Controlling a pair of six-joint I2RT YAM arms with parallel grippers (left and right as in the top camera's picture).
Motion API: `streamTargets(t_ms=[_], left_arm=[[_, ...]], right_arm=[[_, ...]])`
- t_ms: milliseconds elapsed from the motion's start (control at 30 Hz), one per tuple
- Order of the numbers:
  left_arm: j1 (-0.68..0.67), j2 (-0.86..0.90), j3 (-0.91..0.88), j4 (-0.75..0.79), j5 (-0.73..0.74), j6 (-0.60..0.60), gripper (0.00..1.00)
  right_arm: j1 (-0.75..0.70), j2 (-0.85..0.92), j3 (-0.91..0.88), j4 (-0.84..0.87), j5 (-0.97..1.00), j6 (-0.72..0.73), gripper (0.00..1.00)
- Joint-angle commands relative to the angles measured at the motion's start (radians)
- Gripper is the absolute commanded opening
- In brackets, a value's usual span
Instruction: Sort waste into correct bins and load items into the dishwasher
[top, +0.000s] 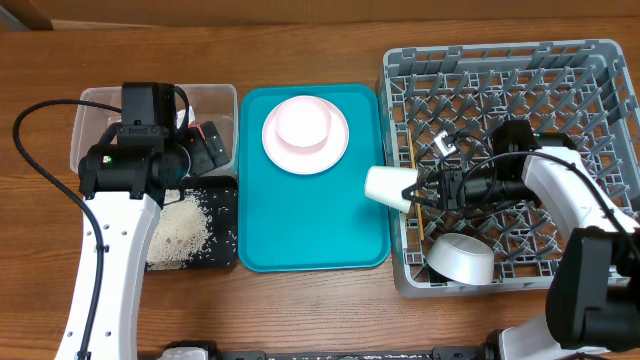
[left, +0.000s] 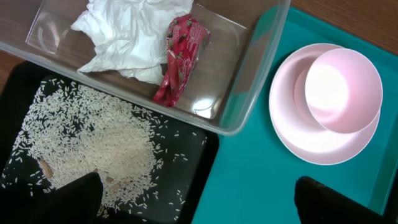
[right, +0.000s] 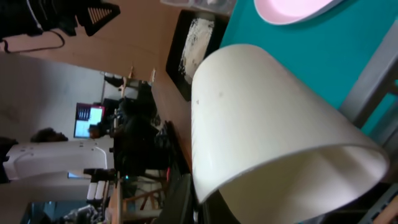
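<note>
- The left gripper (left: 198, 202) hangs with its fingers spread wide and nothing between them, above the seam between the black tray (left: 194, 155) and the clear tub.
- The clear tub (left: 249, 93), at the far left, holds the crumpled napkin (left: 130, 34) with the red wrapper (left: 180, 59) against it.
- Rice (left: 93, 143) lies heaped in the black tray, just near of the tub.
- The pink plate (left: 292, 134) sits at the far end of the teal tray, with a pink bowl (left: 343, 90) on it.
- The right gripper (top: 425, 190) is pinched on the white cup (top: 388, 187), which lies sideways over the left wall of the grey rack (top: 500, 60).
- The white bowl (top: 462, 258) rests tilted in the rack's near left corner.
</note>
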Motion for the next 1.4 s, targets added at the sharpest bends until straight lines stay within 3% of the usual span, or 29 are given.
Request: streamTargets(t_ms=[0,167,700,1167,1367], left_arm=[[0.004,-0.001,0.014,0.001,-0.002,0.001,1.0],[0.004,-0.001,0.014,0.001,-0.002,0.001,1.0],[0.004,-0.001,0.014,0.001,-0.002,0.001,1.0],[0.004,-0.001,0.014,0.001,-0.002,0.001,1.0],[0.004,-0.001,0.014,0.001,-0.002,0.001,1.0]], right_arm=[[-0.014,0.012,-0.008,0.051,0.427,0.257,0.04],[-0.014,0.012,-0.008,0.063,0.677,0.463,0.04],[-0.015,0.0,0.007,-0.011,0.829,0.585,0.04],[0.052,-0.113,0.432,-0.249,0.818,0.594,0.04],[0.203,-0.134,0.476,-0.158,0.778,0.825,0.07]])
